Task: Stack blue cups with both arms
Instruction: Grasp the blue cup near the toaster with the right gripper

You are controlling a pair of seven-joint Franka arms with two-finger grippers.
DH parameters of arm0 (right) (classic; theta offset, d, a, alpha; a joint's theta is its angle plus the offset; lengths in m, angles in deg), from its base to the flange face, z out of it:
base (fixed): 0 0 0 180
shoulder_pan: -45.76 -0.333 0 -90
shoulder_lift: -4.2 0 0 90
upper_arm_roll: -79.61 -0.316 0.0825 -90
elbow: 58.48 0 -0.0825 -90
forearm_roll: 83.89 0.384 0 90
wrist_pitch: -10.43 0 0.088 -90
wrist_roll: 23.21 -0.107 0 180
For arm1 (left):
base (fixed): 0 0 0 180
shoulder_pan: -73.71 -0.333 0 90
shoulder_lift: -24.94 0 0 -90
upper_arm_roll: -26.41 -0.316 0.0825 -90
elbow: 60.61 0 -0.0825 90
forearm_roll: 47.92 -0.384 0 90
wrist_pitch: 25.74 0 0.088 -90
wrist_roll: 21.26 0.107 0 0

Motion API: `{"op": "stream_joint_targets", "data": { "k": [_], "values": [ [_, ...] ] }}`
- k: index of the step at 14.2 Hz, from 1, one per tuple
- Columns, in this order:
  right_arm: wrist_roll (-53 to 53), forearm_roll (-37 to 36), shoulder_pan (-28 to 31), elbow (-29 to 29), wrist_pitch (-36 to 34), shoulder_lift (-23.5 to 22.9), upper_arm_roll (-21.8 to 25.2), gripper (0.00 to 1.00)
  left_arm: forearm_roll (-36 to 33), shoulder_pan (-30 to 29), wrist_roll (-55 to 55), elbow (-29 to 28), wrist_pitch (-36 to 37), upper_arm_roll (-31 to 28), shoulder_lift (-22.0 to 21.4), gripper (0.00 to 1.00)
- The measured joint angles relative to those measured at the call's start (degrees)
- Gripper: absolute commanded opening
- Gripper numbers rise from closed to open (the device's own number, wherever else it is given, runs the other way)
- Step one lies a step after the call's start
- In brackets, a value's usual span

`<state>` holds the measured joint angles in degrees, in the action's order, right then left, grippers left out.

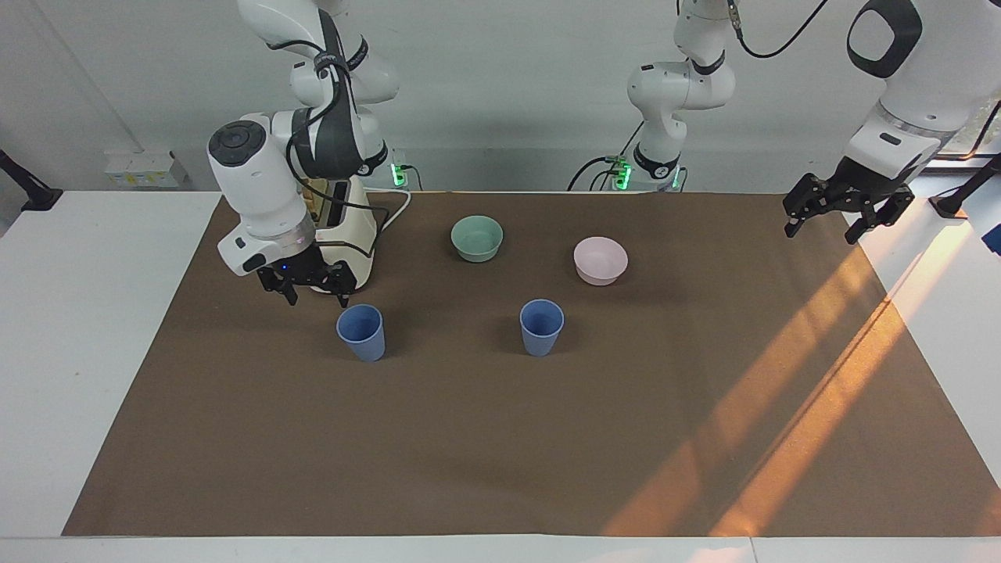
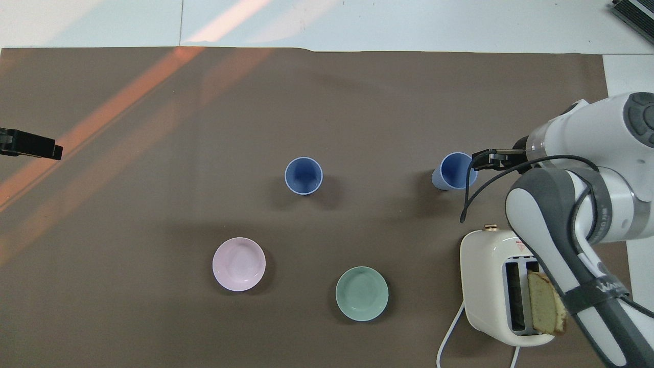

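Open mat between the two blue cups (image 1: 361, 331) (image 1: 541, 327), toaster (image 1: 344, 234) crowding the right hand (image 1: 310, 287) (bowls (image 1: 477, 238) well apart)

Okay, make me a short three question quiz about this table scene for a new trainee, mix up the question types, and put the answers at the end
1. True or false: one blue cup is already stacked inside the other.
2. Which claw is close to a blue cup? A) left B) right
3. Fill in: the slice of bread sits in the ____.

Key:
1. False. The blue cup near the toaster and the other blue cup stand apart, both upright on the mat.
2. B. The right claw is still high beside the cup near the toaster, not touching it; the left claw waits at its end of the table.
3. Toaster; the bread sticks up from a slot.
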<state>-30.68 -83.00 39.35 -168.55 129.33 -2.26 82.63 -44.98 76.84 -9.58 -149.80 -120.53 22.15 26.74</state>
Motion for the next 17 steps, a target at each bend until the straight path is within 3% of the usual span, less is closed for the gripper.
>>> {"op": "stream_joint_targets", "data": {
  "k": [14,17],
  "values": [
    [0.0,0.0,-0.3,0.0,3.9,-5.7,-0.1,0.98,0.0,0.0,0.0,0.0,0.0,0.0,0.0,1.00],
    [0.0,0.0,-1.0,-0.1,3.9,-5.8,-0.2,0.41,0.0,0.0,0.0,0.0,0.0,0.0,0.0,1.00]
  ]
}}
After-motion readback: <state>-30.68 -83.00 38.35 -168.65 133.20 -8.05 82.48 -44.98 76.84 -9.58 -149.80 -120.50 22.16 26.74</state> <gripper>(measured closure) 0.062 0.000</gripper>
